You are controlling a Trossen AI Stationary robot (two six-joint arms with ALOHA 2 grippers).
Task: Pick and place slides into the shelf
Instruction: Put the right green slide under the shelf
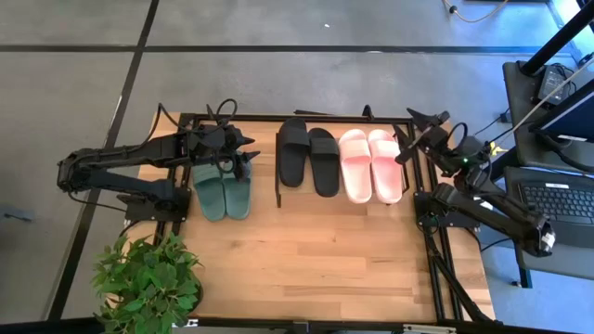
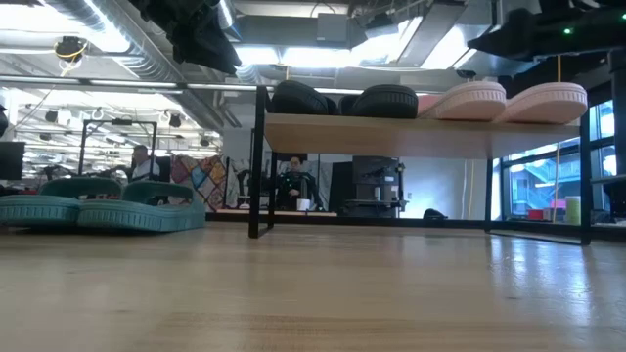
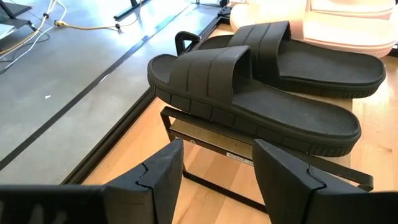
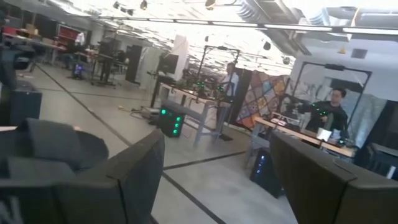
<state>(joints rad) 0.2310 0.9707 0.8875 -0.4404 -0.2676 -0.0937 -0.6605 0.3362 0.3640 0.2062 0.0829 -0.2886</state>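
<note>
Left gripper [image 1: 243, 148] hovers above the strap ends of the dark green slides [image 1: 224, 188], fingers [image 3: 158, 180] parted, nothing between them. In its wrist view it faces the black slides [image 3: 261, 93] past the gap between the fingers.

Right gripper [image 1: 422, 130] sits at the far right corner of the shelf [image 1: 278, 176], just beside the light pink slides [image 1: 371, 164], fingers [image 4: 140, 171] spread wide and holding nothing. Its wrist camera looks out into the room, where people [image 4: 329, 106] stand at workstations.

Shelf contents: black pair and pink pair lie side by side on the shelf, black on the left, pink on the right, soles down. In the low view both pairs rest on the raised shelf board [image 2: 421, 132], well above the bench [image 1: 306, 250]. The green pair lies flat on the bench to the left of the shelf's near post, not on the raised board.

A potted plant [image 1: 148, 278] stands at the near left corner of the bench.

Hard to make out: in the low view only the outer edges of the black and pink soles show; straps are hidden by the board. Whether the green slides touch the shelf frame cannot be told. The left gripper covers part of the green straps in the high view.
</note>
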